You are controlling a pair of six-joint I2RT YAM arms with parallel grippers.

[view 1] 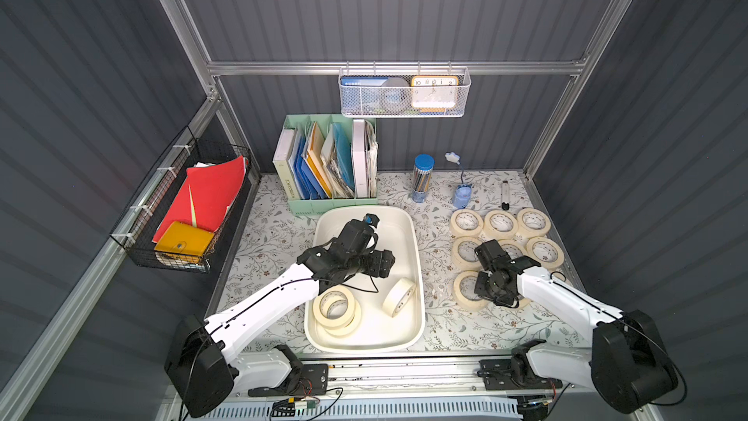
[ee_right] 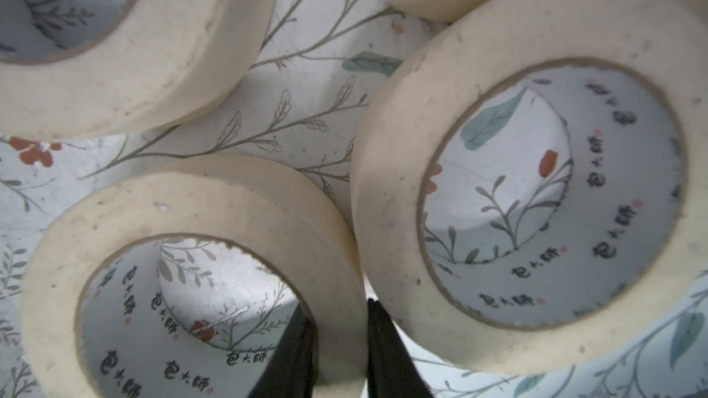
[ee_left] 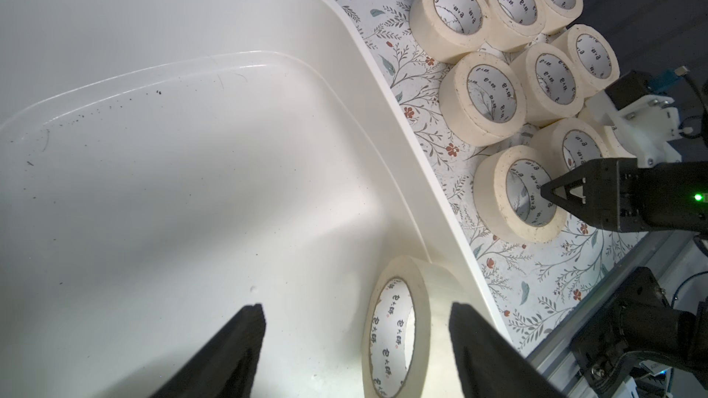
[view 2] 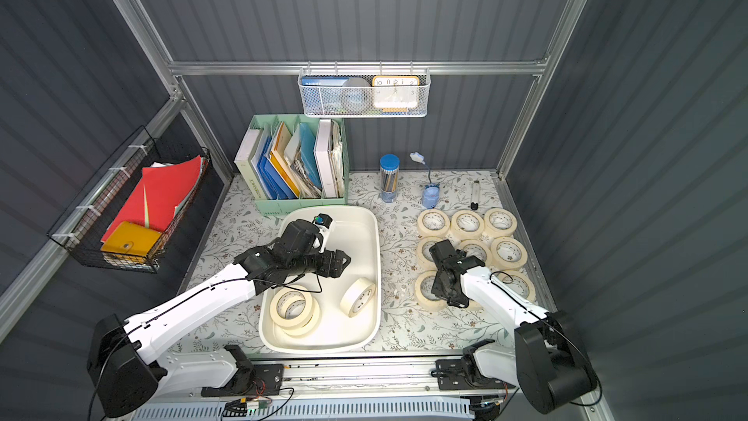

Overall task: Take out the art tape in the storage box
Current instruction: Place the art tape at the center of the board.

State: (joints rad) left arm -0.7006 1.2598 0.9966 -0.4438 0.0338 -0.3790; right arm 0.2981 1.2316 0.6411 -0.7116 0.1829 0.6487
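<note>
- Wide-open left claw (ee_left: 354,310) is hanging low inside the storage box (view 1: 384,334). Its jaws are standing on either side of the on-edge roll (ee_left: 429,300) and, as far as the left wrist view is showing, not touching it.
- Right claw (ee_left: 547,194) is sitting nearly closed and pinching the wall of the pinched roll (ee_left: 492,189). The right wrist view is showing one finger inside the ring and one outside.
- That roll is looking set down on the table (view 1: 445,326) among the others, not in the air.
- Art tape (ee_left: 423,28) already out: nine rolls by my count are lying flat in a tight cluster on the table. They are sitting just beside the box on its right, several touching, one partly hiding under the right arm.
- Art tape still in the box: the on-edge roll is leaning close to the right wall. The overlapping flat rolls (view 1: 354,315) are lying at the near left end. At least two there, and I cannot tell whether a third is hiding underneath.
- Progress, judging: well past halfway, roughly three rolls remaining, far end of the box lying bare.
- Remaining, judging: left claw is needing to close on the on-edge roll and carry it over the rim. Right claw is needing to let go, and then the flat rolls are waiting.
</note>
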